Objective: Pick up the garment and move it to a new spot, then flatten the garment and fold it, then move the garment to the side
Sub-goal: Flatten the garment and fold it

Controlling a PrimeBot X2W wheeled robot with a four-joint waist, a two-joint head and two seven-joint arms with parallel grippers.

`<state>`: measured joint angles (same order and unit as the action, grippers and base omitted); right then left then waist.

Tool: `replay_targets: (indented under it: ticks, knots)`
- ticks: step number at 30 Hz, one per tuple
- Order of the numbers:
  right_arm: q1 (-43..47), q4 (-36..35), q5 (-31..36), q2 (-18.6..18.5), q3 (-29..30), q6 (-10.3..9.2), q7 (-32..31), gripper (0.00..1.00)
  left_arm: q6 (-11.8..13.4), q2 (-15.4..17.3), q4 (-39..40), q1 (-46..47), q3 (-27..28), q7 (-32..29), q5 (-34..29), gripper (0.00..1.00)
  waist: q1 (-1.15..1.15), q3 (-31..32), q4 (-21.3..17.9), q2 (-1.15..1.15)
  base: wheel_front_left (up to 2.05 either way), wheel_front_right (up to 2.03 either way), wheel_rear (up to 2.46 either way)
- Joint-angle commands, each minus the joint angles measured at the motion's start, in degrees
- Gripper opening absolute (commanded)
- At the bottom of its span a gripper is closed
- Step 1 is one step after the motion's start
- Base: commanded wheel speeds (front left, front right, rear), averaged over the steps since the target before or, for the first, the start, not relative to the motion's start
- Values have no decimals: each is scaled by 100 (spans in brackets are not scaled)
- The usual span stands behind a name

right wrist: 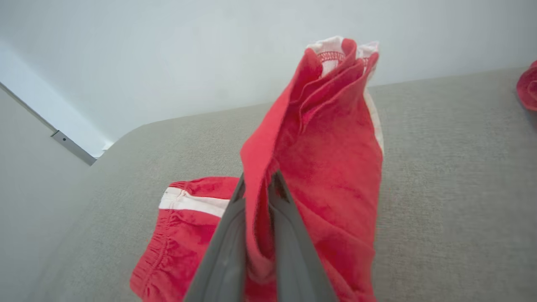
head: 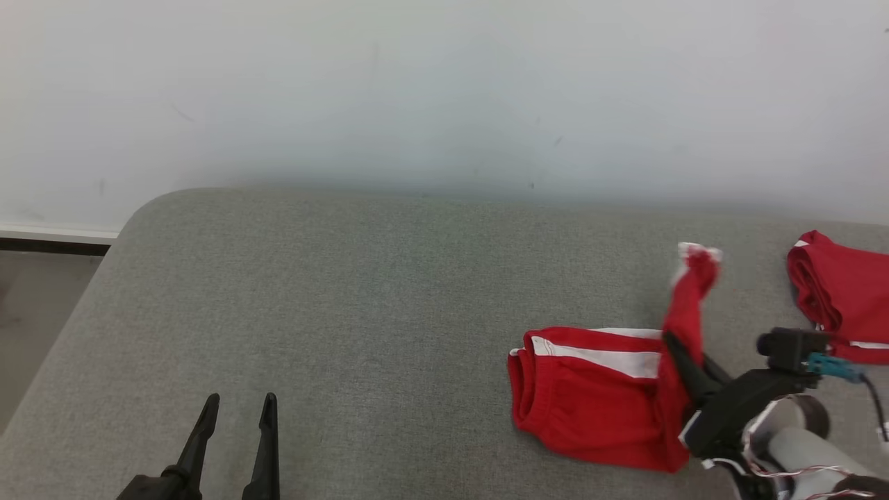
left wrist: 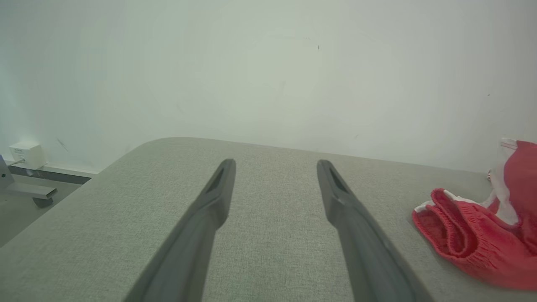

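Note:
The garment (head: 590, 389) is a pair of red shorts with a white side stripe, lying at the right of the grey cushioned surface (head: 382, 292). My right gripper (head: 672, 342) is shut on a fold of it, and one leg end (head: 694, 267) stands lifted above the rest. In the right wrist view the red cloth (right wrist: 327, 167) is pinched between the two fingers (right wrist: 226, 235) and rises past their tips. My left gripper (head: 237, 401) hangs open at the lower left, far from the garment, with nothing between its fingers (left wrist: 209, 209). The waistband (left wrist: 453, 226) shows at the right of the left wrist view.
A second red garment (head: 840, 292) lies at the far right edge of the surface. A pale wall (head: 444, 90) runs behind. The surface's rounded left corner (head: 149, 208) drops to the floor, where a wheeled base (left wrist: 29, 193) stands.

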<state>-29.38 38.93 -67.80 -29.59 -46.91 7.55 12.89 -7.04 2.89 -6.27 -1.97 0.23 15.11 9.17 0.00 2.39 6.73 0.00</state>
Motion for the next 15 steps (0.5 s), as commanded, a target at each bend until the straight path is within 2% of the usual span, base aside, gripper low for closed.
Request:
replay_targets:
  ticks: [1,6,15]
  knots:
    - [-10,-92,56,77,-42,-11,22,0,8,1,25,-100,1,1,-5,100,0,8,28,0,0,0,0]
    - [119,-424,386,299,-307,-11,-14,0,21,0,24,-85,-9,1,34,100,0,12,170,0,0,0,0]
    - [558,-291,798,672,-457,-11,28,0,79,0,15,-40,-130,1,149,100,0,-5,427,0,0,0,0]
